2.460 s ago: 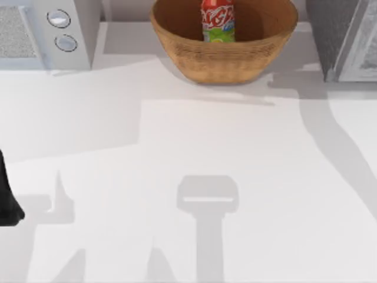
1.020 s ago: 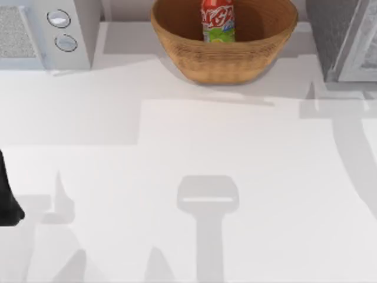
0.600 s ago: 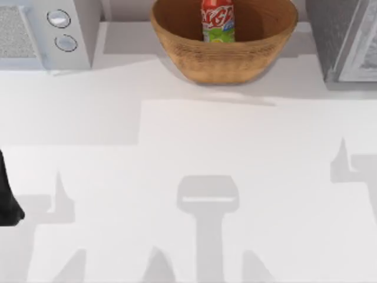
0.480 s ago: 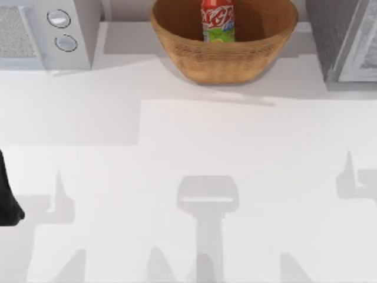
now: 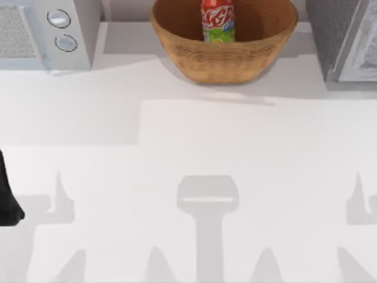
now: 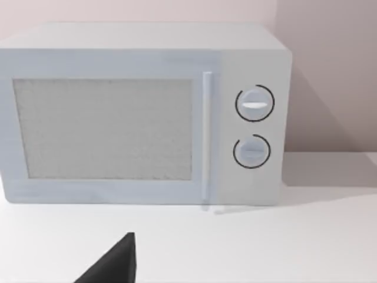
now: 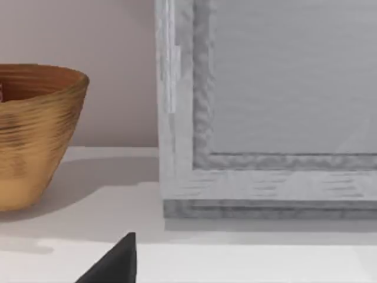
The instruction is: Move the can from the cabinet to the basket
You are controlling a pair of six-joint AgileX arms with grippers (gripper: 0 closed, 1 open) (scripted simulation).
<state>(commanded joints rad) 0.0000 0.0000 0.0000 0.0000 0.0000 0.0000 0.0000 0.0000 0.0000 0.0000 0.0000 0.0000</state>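
Shifted since the earlier frames: right-arm shadow [image 5: 359, 200], from beside the cabinet [image 5: 333, 35] at the far right corner of the tabletop [image 5: 188, 135] down to the near right corner. No change in can or basket.

- Can [image 5: 217, 20]: upright inside the basket [image 5: 224, 62], at mid far edge of the tabletop. Transfer looks done.
- Right gripper [image 7: 112, 265]: low over the tabletop, facing the cabinet's pale door panel, basket off to one side. Grip state: cannot tell.
- Left gripper [image 6: 112, 265]: parked at the left edge, facing the two-knob appliance [image 5: 65, 29]. Grip state: cannot tell.

Risks, as judged:
- Slim can on a curved, ribbed basket floor; likely to topple if the basket gets nudged.
- Any right-arm sweep back toward the far edge could clip the basket rim or the cabinet door.
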